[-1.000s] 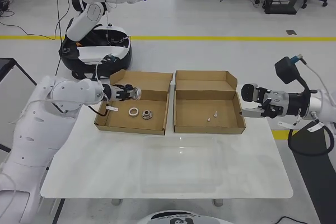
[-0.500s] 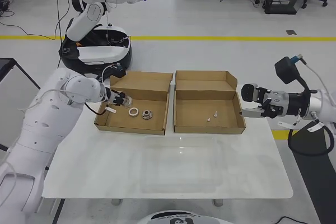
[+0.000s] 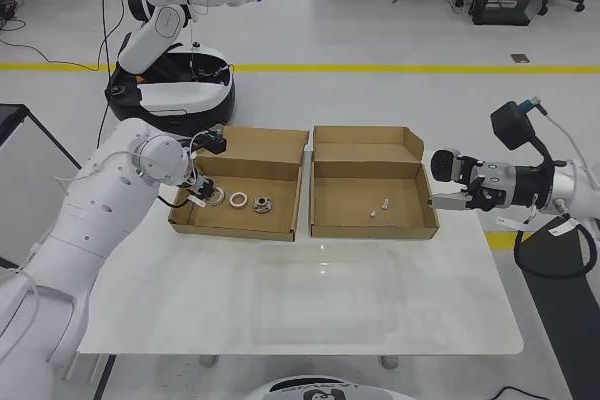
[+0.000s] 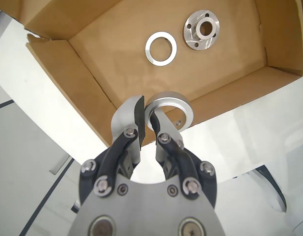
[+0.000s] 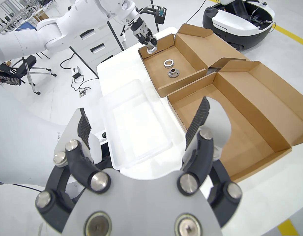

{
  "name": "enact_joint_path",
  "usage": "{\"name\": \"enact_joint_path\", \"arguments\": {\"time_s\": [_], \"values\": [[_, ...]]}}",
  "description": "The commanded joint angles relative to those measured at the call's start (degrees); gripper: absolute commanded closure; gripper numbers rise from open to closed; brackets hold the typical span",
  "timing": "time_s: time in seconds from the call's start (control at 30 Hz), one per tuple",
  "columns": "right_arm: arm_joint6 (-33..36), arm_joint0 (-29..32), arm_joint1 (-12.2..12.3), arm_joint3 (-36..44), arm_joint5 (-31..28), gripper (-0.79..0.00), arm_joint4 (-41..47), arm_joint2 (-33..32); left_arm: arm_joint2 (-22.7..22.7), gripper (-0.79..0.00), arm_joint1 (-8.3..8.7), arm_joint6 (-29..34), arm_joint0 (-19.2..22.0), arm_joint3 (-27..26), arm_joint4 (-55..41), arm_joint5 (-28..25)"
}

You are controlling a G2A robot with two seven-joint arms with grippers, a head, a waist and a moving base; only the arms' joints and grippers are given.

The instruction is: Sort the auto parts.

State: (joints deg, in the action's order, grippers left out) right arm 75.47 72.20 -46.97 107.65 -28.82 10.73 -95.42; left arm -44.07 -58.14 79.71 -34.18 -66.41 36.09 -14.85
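At left box [image 3: 280,148] 9 o'clock edge | left jaws grip collar [image 4: 171,100], not yet released | washer [image 3: 238,199], flange [image 3: 263,204] inside | right jaws open | sorting likely near done

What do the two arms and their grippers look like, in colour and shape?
Both arms, left arm and right arm, have smooth, rounded white shells. The left gripper and right gripper each have a grey metal plate with screws, black links and pale fingers with black pads.
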Motion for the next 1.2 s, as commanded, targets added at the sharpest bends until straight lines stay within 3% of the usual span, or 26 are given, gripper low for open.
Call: {"name": "enact_joint_path", "arguments": {"time_s": [0.0,0.63,1.17], "values": [[0.00,0.00,0.00,0.00,0.00,-0.785,0.00,0.00,1.24,0.000,-0.49,-0.04,0.69,1.38,0.94,-0.44],[0.00,0.00,0.00,0.00,0.00,-0.785,0.00,0.00,8.89,0.000,-5.39,-5.99,3.66,16.26,3.90,-2.87],[0.00,0.00,0.00,0.00,0.00,-0.785,0.00,0.00,11.39,0.000,-7.94,-10.05,3.43,20.44,5.57,-4.89]]}}
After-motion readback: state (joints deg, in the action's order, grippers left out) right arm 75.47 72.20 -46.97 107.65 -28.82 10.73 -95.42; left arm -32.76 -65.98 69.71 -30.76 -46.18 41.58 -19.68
